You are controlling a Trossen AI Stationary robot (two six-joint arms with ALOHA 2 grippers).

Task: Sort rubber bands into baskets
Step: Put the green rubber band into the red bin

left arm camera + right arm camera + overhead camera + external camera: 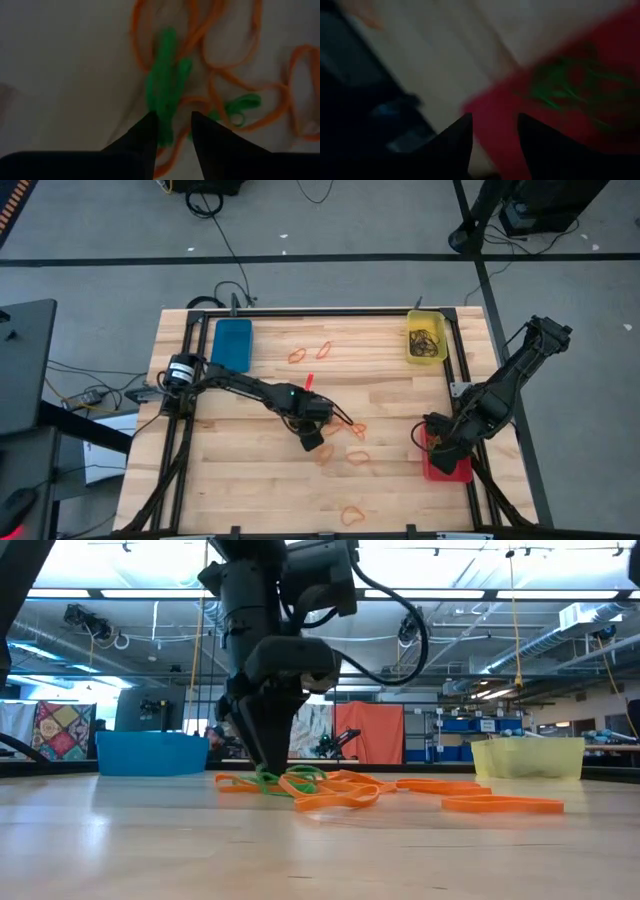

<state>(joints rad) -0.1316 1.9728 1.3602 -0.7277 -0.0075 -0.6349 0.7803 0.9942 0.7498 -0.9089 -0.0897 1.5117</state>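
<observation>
From above, the blue basket point(232, 344) sits at the bench point(390, 400) far-left corner, its long axis running front to back; its contents cannot be made out. The yellow basket point(426, 337) at the far right holds dark bands. The red basket point(447, 463) lies at the right edge, under the right claw point(440, 442). Orange bands point(357, 459) lie loose around mid-bench, where the left claw point(318, 432) reaches down.

At bench height, the left claw point(262, 762) stands tips-down on a flat heap of orange bands point(500, 804) with a green band point(290, 780) among them.

The left wrist camera shows its fingers point(145, 135) spread, straddling the end of a green band point(165, 92) that stretches lengthwise away from the tips.

The right wrist camera shows spread fingers point(457, 140) at the red basket point(495, 120) rim; green bands point(570, 90) lie inside.
</observation>
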